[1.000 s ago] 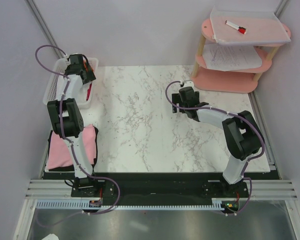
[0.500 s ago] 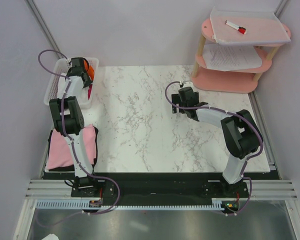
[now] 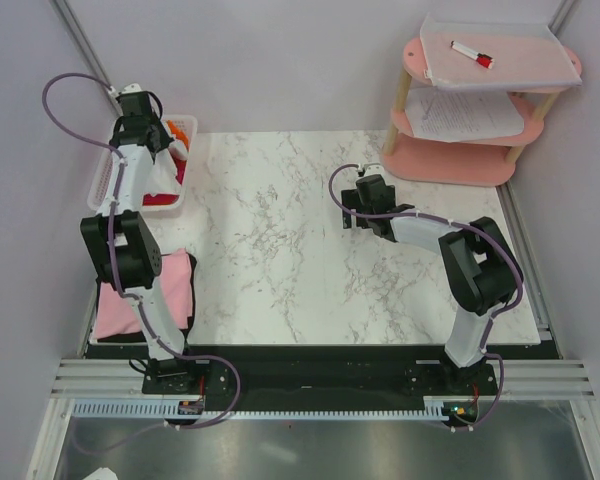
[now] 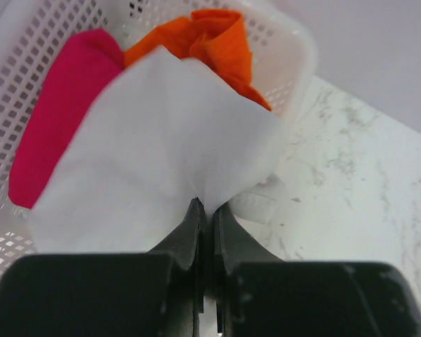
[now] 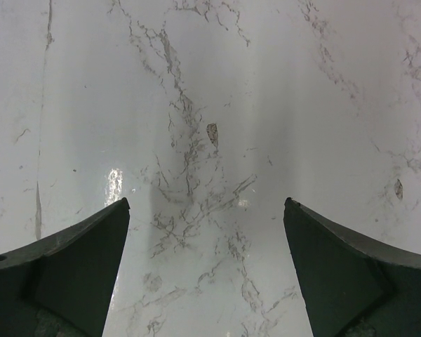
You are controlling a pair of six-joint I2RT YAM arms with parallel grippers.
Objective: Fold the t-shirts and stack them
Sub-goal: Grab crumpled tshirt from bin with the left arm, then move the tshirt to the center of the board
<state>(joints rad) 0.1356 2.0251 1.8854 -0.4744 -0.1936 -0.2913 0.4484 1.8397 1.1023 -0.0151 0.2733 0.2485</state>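
My left gripper [image 3: 148, 143] [image 4: 208, 207] hangs above the white lattice basket [image 3: 108, 178] [image 4: 295, 42] at the table's back left. Its jaws are pressed shut on a pinch of the white t-shirt [image 3: 160, 172] [image 4: 161, 154], which drapes down from them into the basket. An orange t-shirt [image 3: 180, 130] [image 4: 210, 42] and a magenta t-shirt [image 3: 160, 200] [image 4: 63, 105] lie in the basket behind it. A folded pale pink t-shirt [image 3: 145, 295] rests at the left near edge. My right gripper [image 3: 352, 203] [image 5: 207, 207] hovers open over bare marble, holding nothing.
The marble table [image 3: 280, 260] spreads between the two arms. A pink tiered shelf [image 3: 450, 160] stands at the back right, carrying white paper sheets [image 3: 470, 115] and a red marker [image 3: 472, 53]. The pink t-shirt lies on a black pad [image 3: 192, 318] beside my left arm's base.
My left gripper shut on the white t-shirt in the basket and rose toward the back, lifting the cloth. The right arm stayed still.
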